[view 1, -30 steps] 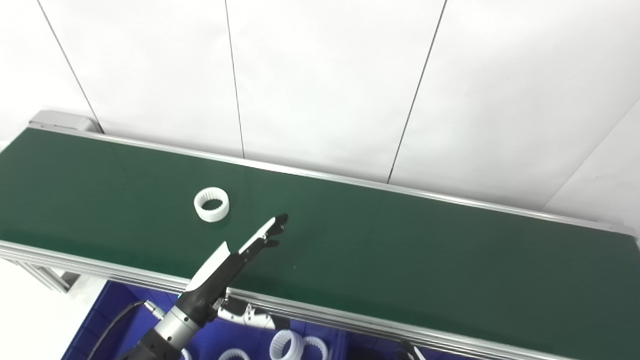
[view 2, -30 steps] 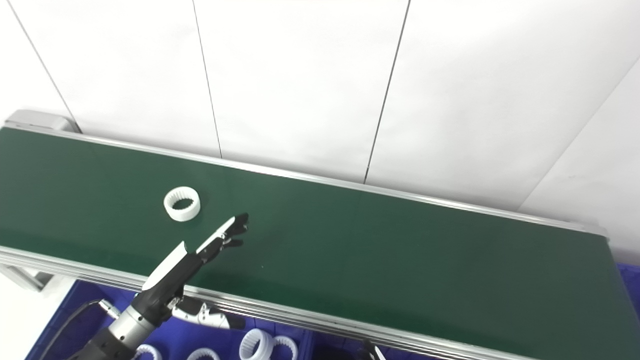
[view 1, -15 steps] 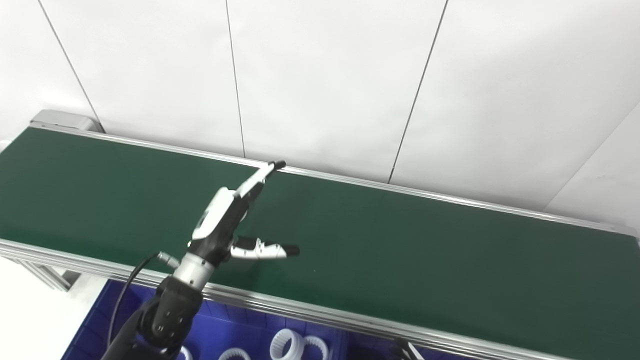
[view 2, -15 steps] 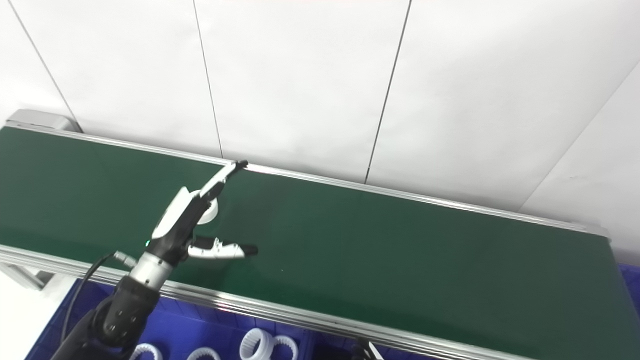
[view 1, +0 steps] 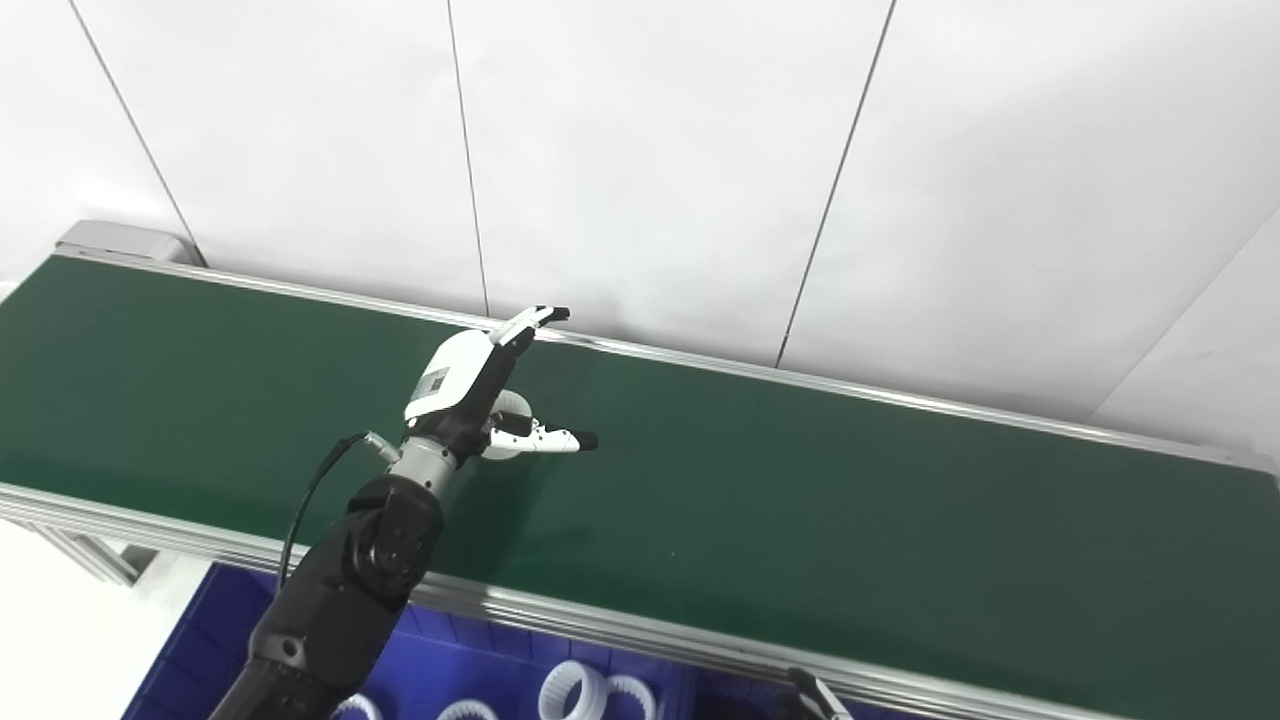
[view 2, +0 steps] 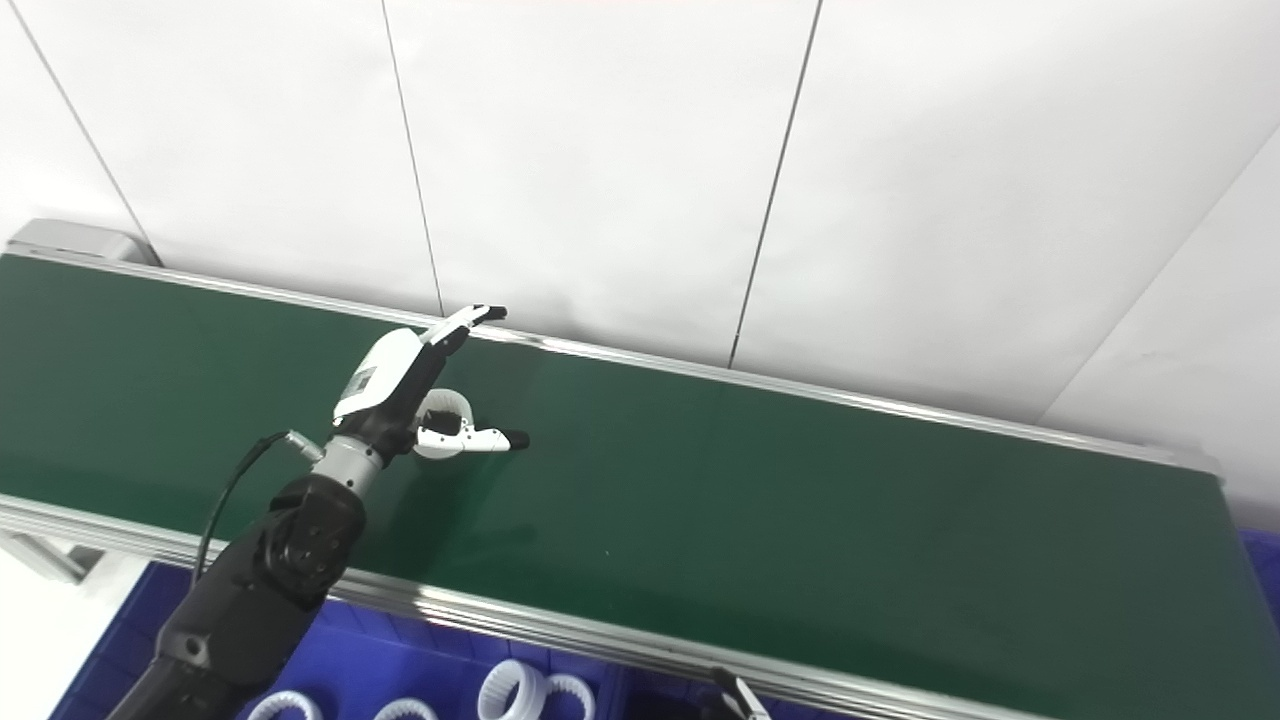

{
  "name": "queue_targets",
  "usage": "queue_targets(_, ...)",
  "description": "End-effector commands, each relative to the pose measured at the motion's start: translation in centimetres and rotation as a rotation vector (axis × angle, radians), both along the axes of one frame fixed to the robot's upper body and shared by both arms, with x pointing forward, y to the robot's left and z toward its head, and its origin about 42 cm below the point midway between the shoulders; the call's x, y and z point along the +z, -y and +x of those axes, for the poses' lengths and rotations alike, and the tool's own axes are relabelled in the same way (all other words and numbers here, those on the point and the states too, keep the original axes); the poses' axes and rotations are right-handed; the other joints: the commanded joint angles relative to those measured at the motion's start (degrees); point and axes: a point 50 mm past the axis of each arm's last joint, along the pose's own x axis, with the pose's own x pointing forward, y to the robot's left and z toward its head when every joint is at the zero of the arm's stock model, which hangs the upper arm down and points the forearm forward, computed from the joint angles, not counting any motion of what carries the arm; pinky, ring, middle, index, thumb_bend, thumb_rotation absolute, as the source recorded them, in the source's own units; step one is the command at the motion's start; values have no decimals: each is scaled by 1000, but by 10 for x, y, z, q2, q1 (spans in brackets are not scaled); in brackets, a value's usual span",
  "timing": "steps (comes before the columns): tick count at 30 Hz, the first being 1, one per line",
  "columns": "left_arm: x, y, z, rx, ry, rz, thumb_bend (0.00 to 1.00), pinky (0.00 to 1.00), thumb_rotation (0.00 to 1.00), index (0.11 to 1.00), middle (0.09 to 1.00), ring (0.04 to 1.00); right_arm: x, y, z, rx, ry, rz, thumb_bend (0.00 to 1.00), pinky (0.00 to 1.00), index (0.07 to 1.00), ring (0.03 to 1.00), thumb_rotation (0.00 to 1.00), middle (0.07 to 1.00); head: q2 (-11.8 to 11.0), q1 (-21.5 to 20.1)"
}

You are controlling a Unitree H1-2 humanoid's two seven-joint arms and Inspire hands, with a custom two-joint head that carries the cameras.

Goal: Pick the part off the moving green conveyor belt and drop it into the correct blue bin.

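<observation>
A white toothed ring [view 2: 447,408] lies on the green conveyor belt [view 1: 800,500], mostly hidden behind my left hand [view 1: 478,385]. That hand hovers over the belt with its fingers [view 1: 530,320] stretched toward the far rail and its thumb [view 1: 545,440] spread out to the right of the ring. The hand is open and the ring sits in the gap between thumb and palm; whether they touch is unclear. Only a small tip of my right hand [view 1: 815,695] shows at the bottom edge, below the belt's near rail.
Blue bins [view 1: 450,670] stand below the near rail and hold several white rings [view 1: 575,692]. A white panelled wall [view 1: 650,150] rises directly behind the belt's far rail [view 1: 900,395]. A metal end housing [view 1: 120,240] caps the belt at far left.
The ring has ridden rightward along the belt. My left hand moved from the near rail, reached across the belt and now brackets the ring from above.
</observation>
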Motion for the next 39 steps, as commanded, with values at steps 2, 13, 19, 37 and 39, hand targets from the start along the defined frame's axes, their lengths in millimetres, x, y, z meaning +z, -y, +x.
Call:
queue_targets(2,20,-3,21,23,72,84,861,997,312,879,959,958,10,0,1,-1,73,43,882,680,907,803,386,831,1,2)
queue_targets(13,4,-3,30,10,-71,287,890,1000,276,861,976,1000,13,1,-2,-7,69,63,879,682,901,794,369,833,9,4)
queue_targets(19,5,0,17,-46,-138,299,913,990,232,844,935,944,14,3,-4,-10,66,62,881,689,912,799,388,850,13,6)
queue_targets(37,7,24,-9,-77,-170,199,493,297,0,543,463,374,16,3,-5,-25,76,58,878,685,911,785,405,837,21,8)
queue_targets(39,9,24,-9,-75,-155,197,493,306,0,543,467,375,16,2,-5,-27,79,55,878,679,910,787,420,832,21,7)
